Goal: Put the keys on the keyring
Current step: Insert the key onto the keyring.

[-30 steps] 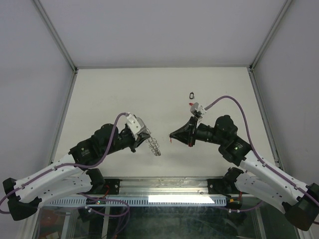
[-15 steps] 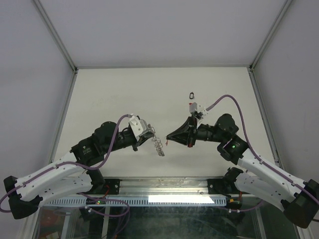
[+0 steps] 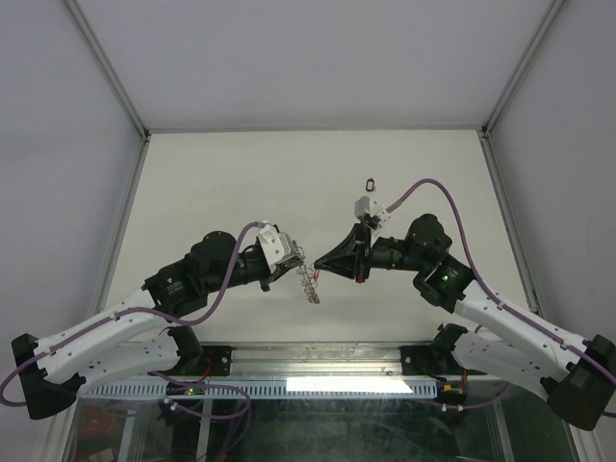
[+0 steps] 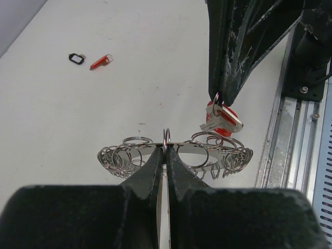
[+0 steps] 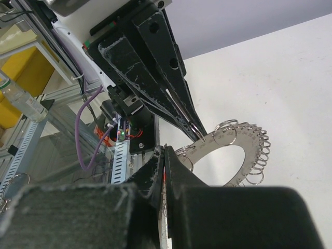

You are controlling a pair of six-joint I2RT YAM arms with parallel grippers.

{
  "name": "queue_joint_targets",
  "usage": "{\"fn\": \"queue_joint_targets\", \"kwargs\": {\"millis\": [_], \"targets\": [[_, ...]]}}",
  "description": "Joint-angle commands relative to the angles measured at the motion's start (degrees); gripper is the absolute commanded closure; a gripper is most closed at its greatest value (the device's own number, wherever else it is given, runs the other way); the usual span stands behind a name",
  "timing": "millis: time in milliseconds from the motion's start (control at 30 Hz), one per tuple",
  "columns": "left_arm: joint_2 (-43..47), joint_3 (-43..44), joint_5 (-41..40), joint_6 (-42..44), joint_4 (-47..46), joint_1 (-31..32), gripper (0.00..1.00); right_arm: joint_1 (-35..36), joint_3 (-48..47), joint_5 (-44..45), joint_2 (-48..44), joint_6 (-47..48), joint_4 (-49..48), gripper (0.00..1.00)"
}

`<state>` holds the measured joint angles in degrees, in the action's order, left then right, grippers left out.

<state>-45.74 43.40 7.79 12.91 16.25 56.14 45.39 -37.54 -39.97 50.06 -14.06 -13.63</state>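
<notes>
Top external: above the middle of the tabletop (image 3: 212, 173), the left claw (image 3: 300, 267) is clenched on the rim of the keyring (image 3: 309, 286) and holds it clear of the surface. The right claw (image 3: 324, 267), also clenched, meets it tip to tip. A black-tagged key (image 3: 371, 183) lies well apart, toward the far side.

Left wrist: the keyring is seen edge-on. The right claw grips a red-tagged key (image 4: 223, 118) by its small ring, and the key overlaps the wire loops on the rim. Whether it is threaded cannot be told. A second red-tagged key (image 4: 100, 61) lies just beside the black one.

Right wrist: the visible part of the rim shows bare loops only.

Assessment: early stage. No key is confirmed attached, one is being presented and two are untouched
</notes>
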Motion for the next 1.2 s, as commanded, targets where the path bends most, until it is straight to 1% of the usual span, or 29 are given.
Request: {"fn": "queue_joint_targets", "kwargs": {"millis": [0, 267, 700, 1167], "targets": [[0.3, 3.2, 1.3, 1.0, -4.0, -0.4, 1.00, 2.1, -3.2, 2.7, 0.4, 2.5, -1.5, 1.00], [0.3, 2.9, 1.5, 0.9, -3.9, -0.4, 1.00, 3.7, -3.2, 5.6, 1.7, 3.2, -3.0, 1.00], [-0.4, 3.1, 1.5, 0.4, -3.8, -0.4, 1.00, 5.1, -1.5, 8.9, 3.1, 2.6, -9.1, 1.00], [-0.8, 3.2, 1.6, 0.3, -3.9, -0.4, 1.00, 6.3, -1.8, 11.4, 5.0, 4.3, -8.1, 1.00]]}}
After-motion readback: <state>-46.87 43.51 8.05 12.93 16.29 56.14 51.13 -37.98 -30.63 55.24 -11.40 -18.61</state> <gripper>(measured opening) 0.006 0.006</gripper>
